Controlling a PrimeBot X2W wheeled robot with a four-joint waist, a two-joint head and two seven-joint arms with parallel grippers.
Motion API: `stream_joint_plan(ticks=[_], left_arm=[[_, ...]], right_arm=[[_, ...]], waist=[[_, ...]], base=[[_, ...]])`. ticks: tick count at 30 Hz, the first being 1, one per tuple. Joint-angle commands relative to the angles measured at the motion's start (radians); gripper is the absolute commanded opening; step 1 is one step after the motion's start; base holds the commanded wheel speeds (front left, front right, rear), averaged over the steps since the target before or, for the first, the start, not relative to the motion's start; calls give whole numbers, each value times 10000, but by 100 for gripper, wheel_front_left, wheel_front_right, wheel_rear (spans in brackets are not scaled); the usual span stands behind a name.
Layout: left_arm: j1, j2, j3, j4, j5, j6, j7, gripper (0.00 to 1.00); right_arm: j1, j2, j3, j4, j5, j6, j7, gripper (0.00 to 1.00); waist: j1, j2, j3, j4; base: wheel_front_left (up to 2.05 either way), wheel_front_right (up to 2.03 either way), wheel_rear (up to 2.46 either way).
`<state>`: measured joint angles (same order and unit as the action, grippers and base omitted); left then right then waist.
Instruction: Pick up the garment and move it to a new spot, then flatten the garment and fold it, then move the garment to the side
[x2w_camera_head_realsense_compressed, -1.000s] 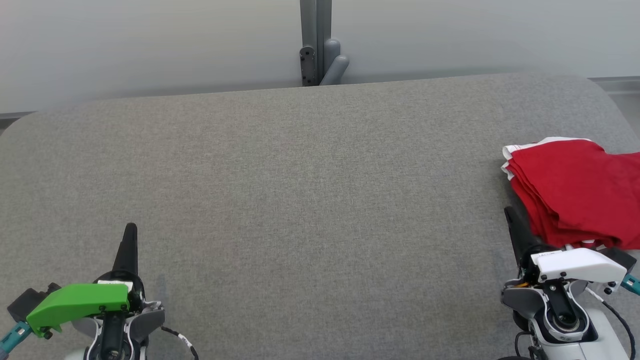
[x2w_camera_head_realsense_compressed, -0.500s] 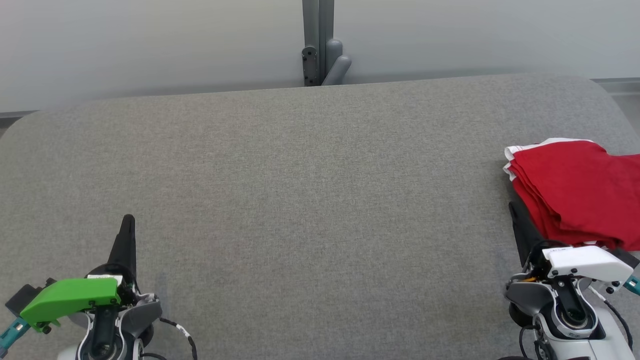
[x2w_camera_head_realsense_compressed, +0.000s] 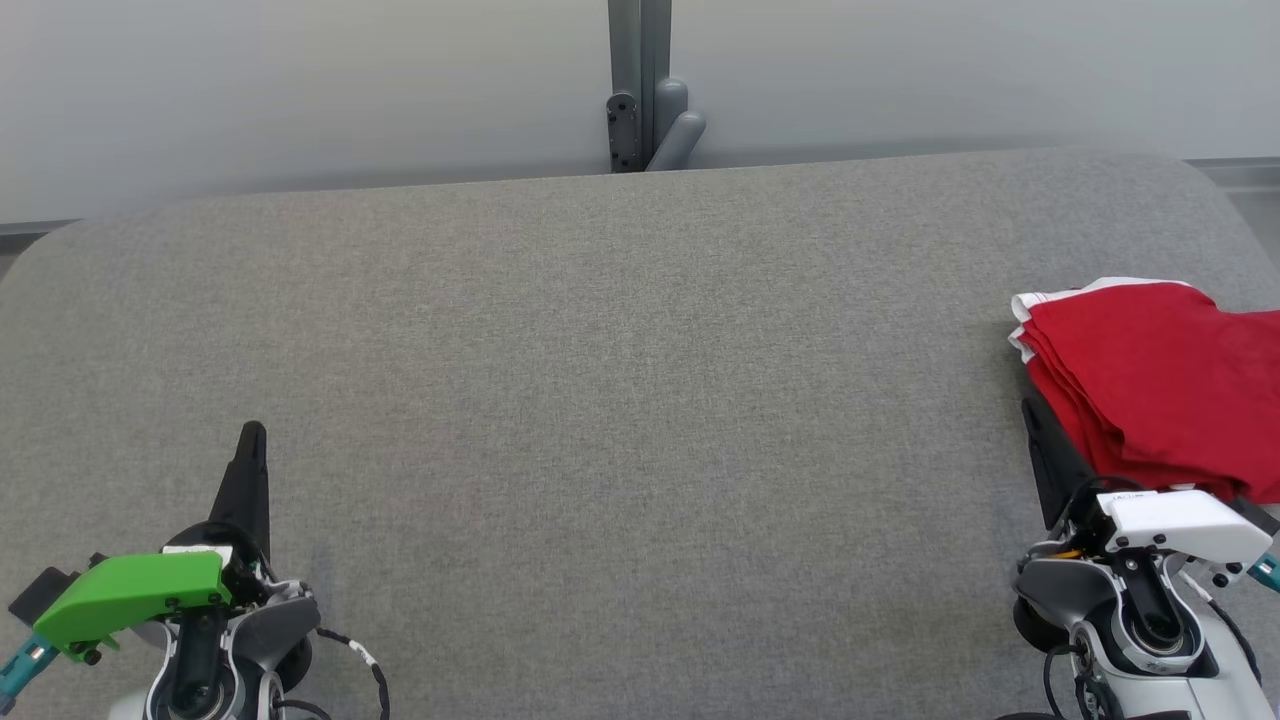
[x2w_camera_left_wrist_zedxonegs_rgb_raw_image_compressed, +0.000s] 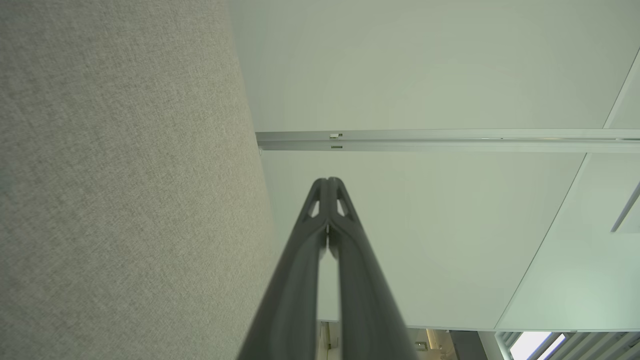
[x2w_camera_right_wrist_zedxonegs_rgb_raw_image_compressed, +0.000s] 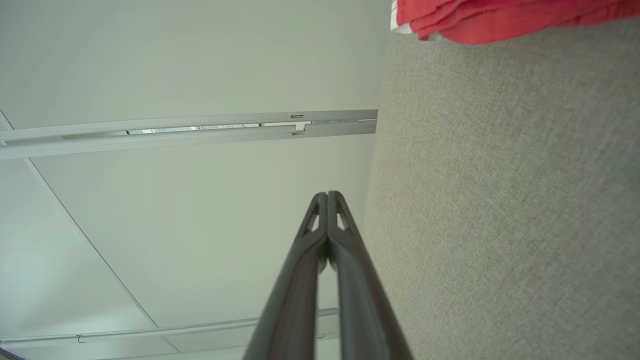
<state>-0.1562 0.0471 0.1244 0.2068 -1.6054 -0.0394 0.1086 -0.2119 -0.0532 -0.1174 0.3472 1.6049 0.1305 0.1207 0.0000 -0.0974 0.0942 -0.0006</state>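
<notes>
Already folded, the red cloth garment (x2w_camera_head_realsense_compressed: 1150, 380) lies on the grey fabric surface (x2w_camera_head_realsense_compressed: 620, 400). The left hand (x2w_camera_head_realsense_compressed: 253, 431) and right hand (x2w_camera_head_realsense_compressed: 1029, 406) are clenched, empty.

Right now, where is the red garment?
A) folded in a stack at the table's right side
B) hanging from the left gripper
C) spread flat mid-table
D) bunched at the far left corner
A: the red garment lies as a layered, folded stack at the right side of the grey table, beside the shut right gripper, which holds nothing.
</notes>
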Motion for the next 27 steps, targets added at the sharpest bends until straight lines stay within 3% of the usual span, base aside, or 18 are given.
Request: stream_joint_plan(ticks=[1, 27], left_arm=[[-128, 58, 10, -3, 8, 21, 26, 0], [-127, 58, 10, -2, 8, 21, 26, 0]], right_arm=[[-77, -74, -15, -47, 52, 4, 6, 0], [-68, -102, 48, -47, 107, 4, -41, 0]], waist=[[0, 0, 0, 0], [0, 0, 0, 0]], base=[[0, 0, 0], [0, 0, 0]])
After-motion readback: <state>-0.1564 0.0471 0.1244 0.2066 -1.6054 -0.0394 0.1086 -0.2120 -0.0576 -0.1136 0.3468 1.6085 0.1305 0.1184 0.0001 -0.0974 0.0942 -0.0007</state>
